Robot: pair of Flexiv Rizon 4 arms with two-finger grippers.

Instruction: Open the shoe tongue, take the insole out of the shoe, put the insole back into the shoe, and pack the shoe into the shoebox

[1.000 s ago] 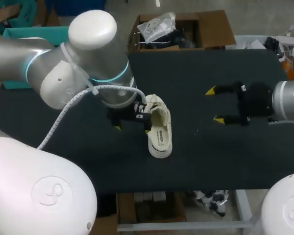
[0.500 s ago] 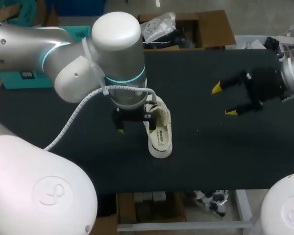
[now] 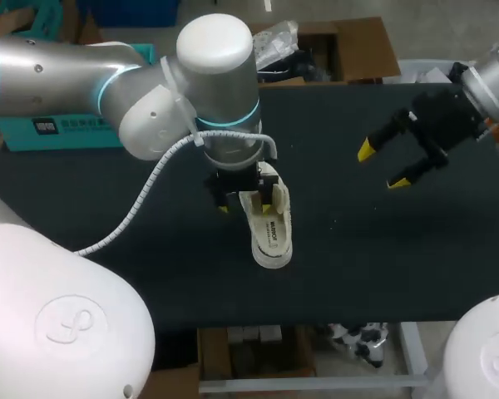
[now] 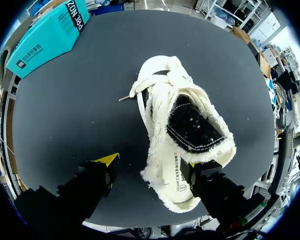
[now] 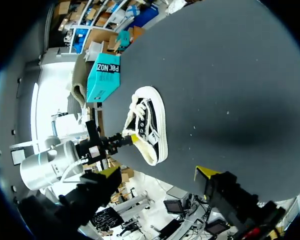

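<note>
Shoe (image 3: 270,226) lengthwise near-to-far, toe away, heel near; left fingers (image 4: 108,159) and right fingers (image 3: 366,150) spread.

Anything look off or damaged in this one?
Nothing spilled or broken. The shoe has frayed collar edges, and one lace end strays onto the table. The left pincer hangs open at its collar; the right pincer is open, well clear.
</note>
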